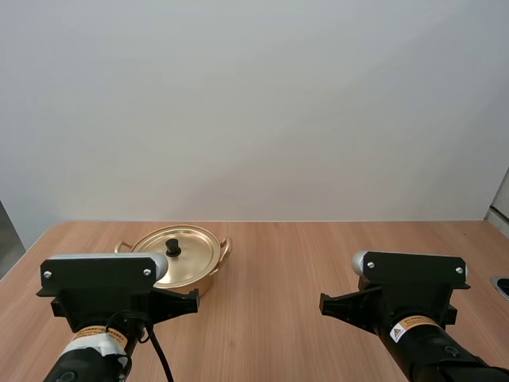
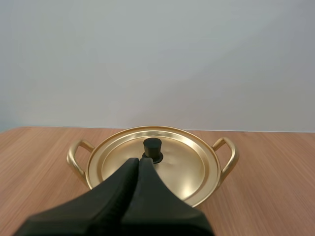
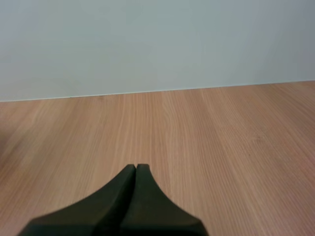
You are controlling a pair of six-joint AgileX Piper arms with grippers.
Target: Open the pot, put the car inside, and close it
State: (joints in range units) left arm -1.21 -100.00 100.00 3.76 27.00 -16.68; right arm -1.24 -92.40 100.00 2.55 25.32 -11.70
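Note:
A golden pot point(image 1: 208, 274) with two side handles stands on the wooden table at the left, its golden lid point(image 1: 176, 252) on it with a black knob point(image 1: 172, 247). In the left wrist view the lid point(image 2: 187, 169) and its knob point(image 2: 152, 148) lie just ahead of my left gripper point(image 2: 138, 161), whose fingers lie together as one dark wedge, holding nothing. My right gripper point(image 3: 136, 167) is likewise shut on nothing, over bare table to the right of the pot.
The wooden table point(image 1: 286, 263) stretches between the two arms and ends at a plain pale wall behind. A dark object point(image 1: 503, 285) sits at the table's far right edge.

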